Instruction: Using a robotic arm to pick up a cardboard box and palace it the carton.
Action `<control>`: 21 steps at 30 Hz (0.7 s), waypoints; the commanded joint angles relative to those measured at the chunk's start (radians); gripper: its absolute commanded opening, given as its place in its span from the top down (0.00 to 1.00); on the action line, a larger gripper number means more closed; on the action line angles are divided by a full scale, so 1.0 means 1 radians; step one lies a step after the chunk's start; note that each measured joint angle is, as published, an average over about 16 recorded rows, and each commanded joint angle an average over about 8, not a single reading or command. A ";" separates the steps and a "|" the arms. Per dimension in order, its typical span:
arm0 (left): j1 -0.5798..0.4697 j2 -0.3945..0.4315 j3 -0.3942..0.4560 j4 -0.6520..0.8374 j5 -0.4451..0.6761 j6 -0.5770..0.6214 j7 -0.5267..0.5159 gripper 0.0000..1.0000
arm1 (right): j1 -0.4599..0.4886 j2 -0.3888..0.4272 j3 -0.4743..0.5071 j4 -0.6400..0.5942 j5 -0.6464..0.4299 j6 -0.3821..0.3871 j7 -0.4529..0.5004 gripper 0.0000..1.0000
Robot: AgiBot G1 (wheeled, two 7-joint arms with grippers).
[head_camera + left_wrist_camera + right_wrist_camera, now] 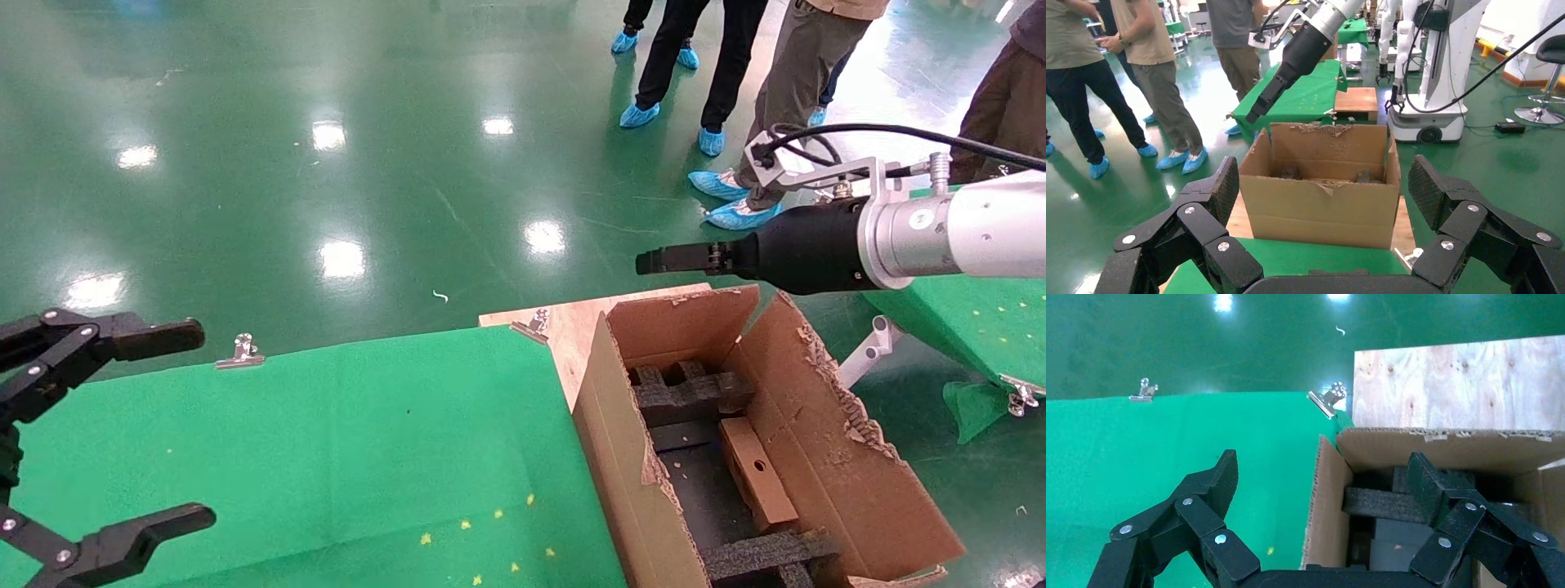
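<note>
Brown and flat, the cardboard box (757,474) lies inside the ragged corrugated carton (825,457) at lower right, between black foam blocks (690,396). Above the carton's far edge, the right gripper (654,261) hangs spread wide, empty. Left gripper (176,425) sits parked lower left, also gaping.

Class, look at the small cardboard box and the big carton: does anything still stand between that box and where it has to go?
Nothing visible does. The cardboard box already lies inside the carton, between the black foam inserts. The right gripper hangs open and empty above the carton's far end.
</note>
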 commanded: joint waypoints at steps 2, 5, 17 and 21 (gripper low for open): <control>0.000 0.000 0.000 0.000 0.000 0.000 0.000 0.00 | 0.006 0.001 0.007 0.001 0.015 -0.012 -0.005 0.00; 0.000 0.000 0.000 0.000 0.000 0.000 0.000 0.00 | -0.002 0.000 0.007 0.000 0.009 -0.008 -0.005 0.00; 0.000 0.000 0.001 0.001 -0.001 0.000 0.000 0.00 | -0.152 -0.022 0.218 0.006 0.071 -0.109 -0.192 0.00; 0.000 0.000 0.001 0.001 -0.001 0.000 0.000 0.00 | -0.224 -0.032 0.322 0.009 0.103 -0.159 -0.283 0.00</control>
